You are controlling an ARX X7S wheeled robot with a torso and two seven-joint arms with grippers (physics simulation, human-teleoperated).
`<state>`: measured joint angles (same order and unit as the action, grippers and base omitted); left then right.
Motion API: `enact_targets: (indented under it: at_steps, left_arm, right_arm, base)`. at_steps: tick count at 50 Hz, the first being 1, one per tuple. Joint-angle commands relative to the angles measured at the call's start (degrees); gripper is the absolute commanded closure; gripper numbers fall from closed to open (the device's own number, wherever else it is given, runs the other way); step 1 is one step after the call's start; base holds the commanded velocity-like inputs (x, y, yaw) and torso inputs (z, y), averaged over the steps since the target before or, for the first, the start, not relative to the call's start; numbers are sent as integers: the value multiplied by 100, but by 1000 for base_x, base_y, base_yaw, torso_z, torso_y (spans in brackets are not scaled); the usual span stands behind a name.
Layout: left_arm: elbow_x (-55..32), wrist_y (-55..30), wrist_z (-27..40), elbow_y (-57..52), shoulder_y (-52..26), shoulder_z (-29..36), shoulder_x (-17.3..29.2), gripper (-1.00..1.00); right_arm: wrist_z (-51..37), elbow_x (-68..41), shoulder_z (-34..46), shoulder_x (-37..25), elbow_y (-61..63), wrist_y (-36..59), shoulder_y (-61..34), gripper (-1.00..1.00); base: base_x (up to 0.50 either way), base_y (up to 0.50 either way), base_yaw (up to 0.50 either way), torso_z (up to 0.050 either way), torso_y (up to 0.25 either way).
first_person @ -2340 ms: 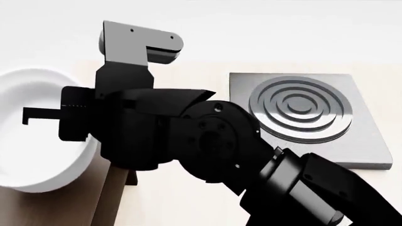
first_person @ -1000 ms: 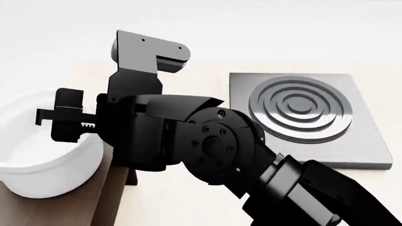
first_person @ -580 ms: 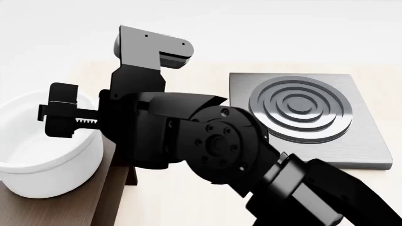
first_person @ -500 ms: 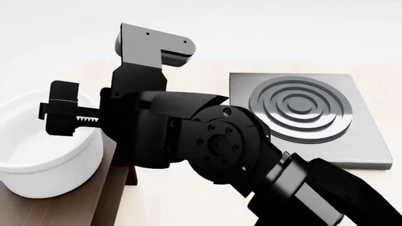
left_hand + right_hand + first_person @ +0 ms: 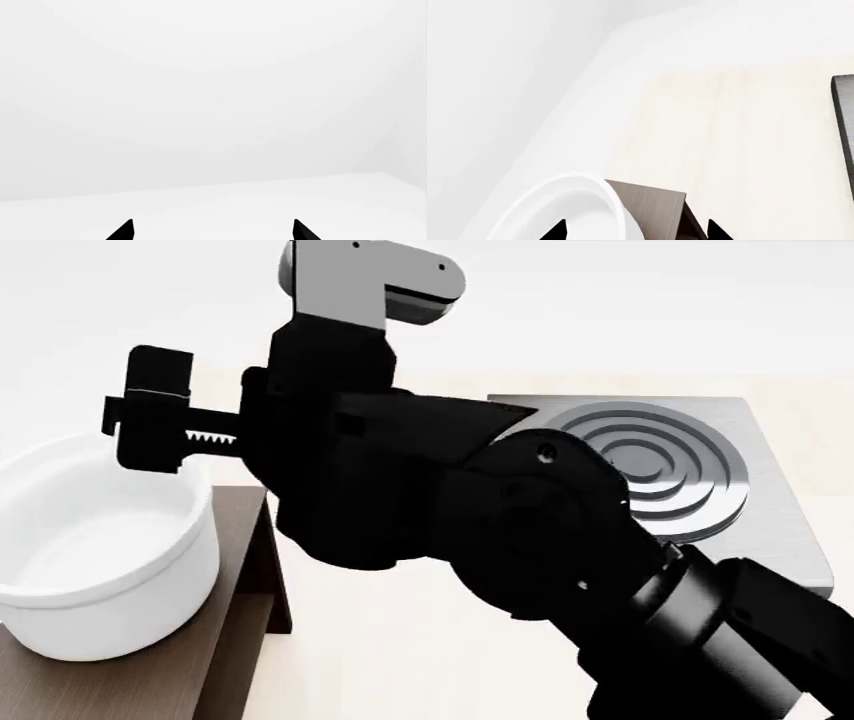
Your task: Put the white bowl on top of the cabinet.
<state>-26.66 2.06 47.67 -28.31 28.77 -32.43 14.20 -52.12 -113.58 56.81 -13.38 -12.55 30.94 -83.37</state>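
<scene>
On top of the cabinet (image 5: 227,640), near its right edge, the white bowl (image 5: 100,560) sits upright, its base on the dark wood. Above its rim hangs the right gripper (image 5: 150,410), its fingers spread apart and holding nothing; it looks clear of the bowl, though the rim is close beneath. Behind the arm lies the grey stove plate (image 5: 727,480) on the pale counter (image 5: 747,150). The left gripper (image 5: 212,231) shows only two dark fingertips set wide apart before a blank white wall, gripping nothing. Judging by this, the placing step seems done and the release made. Next the right arm should lift straight away without nudging the rim.
</scene>
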Motion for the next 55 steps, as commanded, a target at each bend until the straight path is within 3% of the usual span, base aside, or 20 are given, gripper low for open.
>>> enact_targets:
  at_steps: [1,23,55]
  left_arm:
    - [20,-22,13,-12,-15,26,9,-100]
    - [23,-5,12,-8,-10,33,0,-100]
    - [48,-25,24,-18,-30,71,19,-100]
  right_arm:
    - [-206,-21,-225,-353,373,-143,-91,-100]
    - [-836,-156,-808,-1294,1347,-329,-477,-100]
    - [-1370,-425,-1292,-1854,2142,-526,-748,-100]
  base:
    - [0,0,0,0,0]
    - [0,0,0,0,0]
    - [0,0,0,0,0]
